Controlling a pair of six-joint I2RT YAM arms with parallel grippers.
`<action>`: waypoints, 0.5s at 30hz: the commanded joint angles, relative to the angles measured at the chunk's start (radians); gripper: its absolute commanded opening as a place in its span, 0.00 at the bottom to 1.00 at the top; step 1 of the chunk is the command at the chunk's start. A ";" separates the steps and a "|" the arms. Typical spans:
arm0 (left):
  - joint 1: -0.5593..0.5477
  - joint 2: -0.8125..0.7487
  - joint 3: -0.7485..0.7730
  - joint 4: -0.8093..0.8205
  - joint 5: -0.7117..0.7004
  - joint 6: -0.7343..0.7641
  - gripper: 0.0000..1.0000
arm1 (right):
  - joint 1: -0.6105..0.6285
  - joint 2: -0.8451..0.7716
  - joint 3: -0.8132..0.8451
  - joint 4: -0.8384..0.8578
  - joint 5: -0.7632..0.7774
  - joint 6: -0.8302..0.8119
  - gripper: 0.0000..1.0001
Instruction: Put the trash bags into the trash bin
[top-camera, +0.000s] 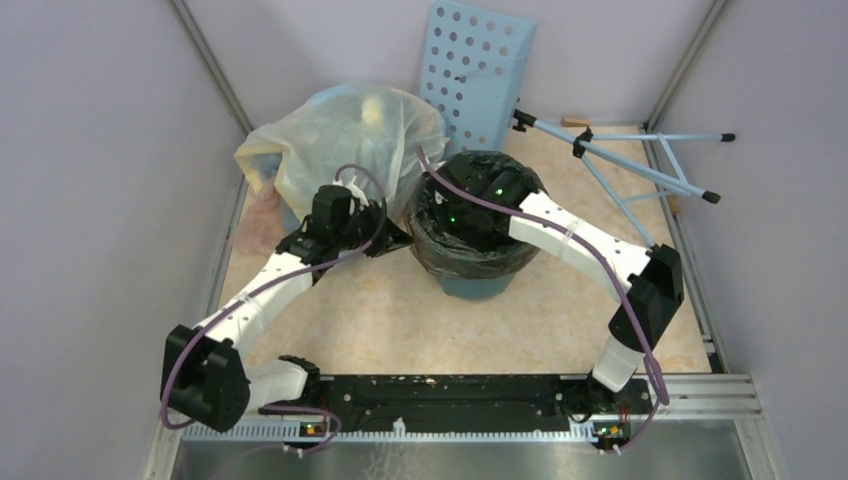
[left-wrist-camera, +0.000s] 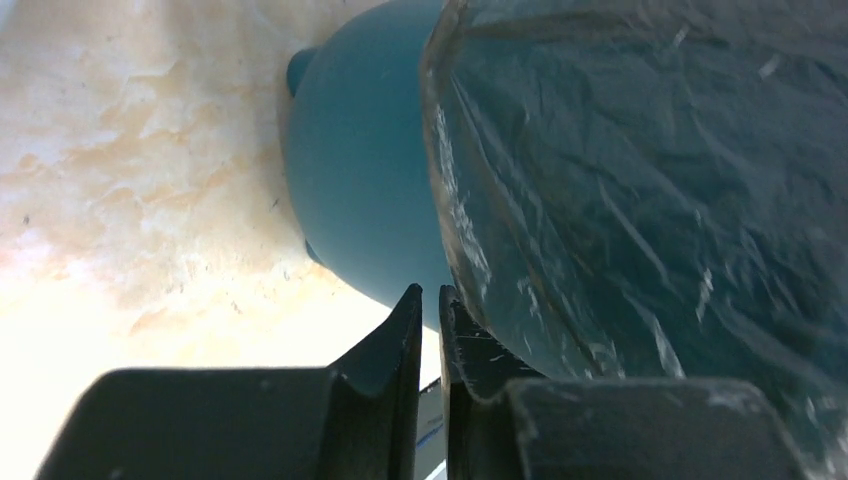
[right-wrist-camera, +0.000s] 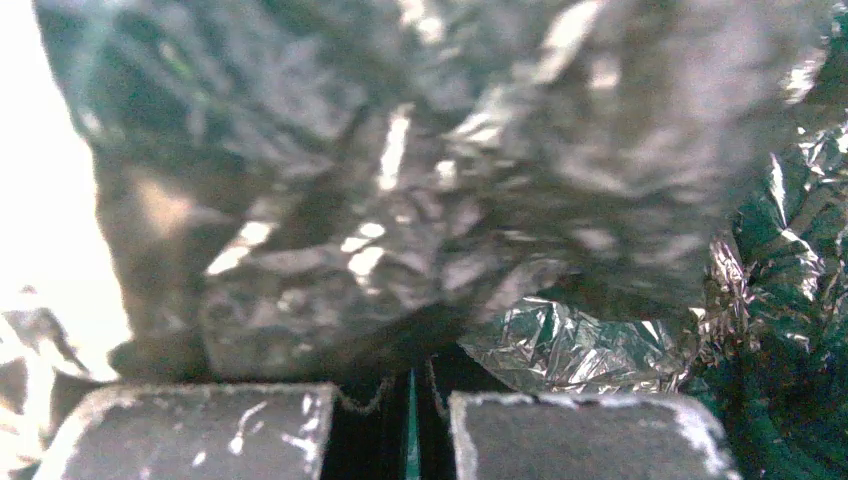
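1. Top external view: the round teal-green plastic trash bin (top-camera: 476, 287) stands upright mid-bench (top-camera: 400, 320). The thin dark grey-black crinkly plastic trash bag (top-camera: 470, 255) is already on it. Its mouth is folded outward over the rim and its skirt hangs partway down the outer wall, with the teal base bare below.
2. Not task items: a large pale yellowish translucent stuffed bag (top-camera: 340, 135) sits behind and to the left of the bin. A light blue perforated panel (top-camera: 478, 70) leans behind the bin.
3. Left wrist view: the left claw (left-wrist-camera: 430, 325) sits low beside the bin's outer wall, at the bag's hanging hem. Its fingers stand almost together, with only a thin slit between. The hem runs to one fingertip; I cannot tell whether film is pinched.
4. Right wrist view: the right claw (right-wrist-camera: 412, 400) is closed, down inside the lined bin, with crumpled film all around. I cannot tell whether it holds a fold.
5. Handling (judgement): the bag is near weightless, limp and slippery, and it will likely tear if dragged hard across the rim. The best hold is probably a gathered fold at the hem rather than a single layer.
6. Status (judgement): the lining is mostly in place. What remains is probably evening the hem and pressing the slack down.
7. Risk (judgement): the light bin may slide or tip under a sideways pull.
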 joint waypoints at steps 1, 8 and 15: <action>-0.004 0.043 0.016 0.183 0.034 0.010 0.15 | 0.009 0.003 0.040 -0.024 0.052 -0.004 0.00; -0.005 0.090 0.056 0.142 0.040 0.076 0.16 | -0.150 -0.060 -0.044 -0.071 0.064 0.017 0.00; -0.024 0.129 0.058 0.185 0.075 0.065 0.16 | -0.063 0.019 0.048 -0.087 0.060 -0.006 0.00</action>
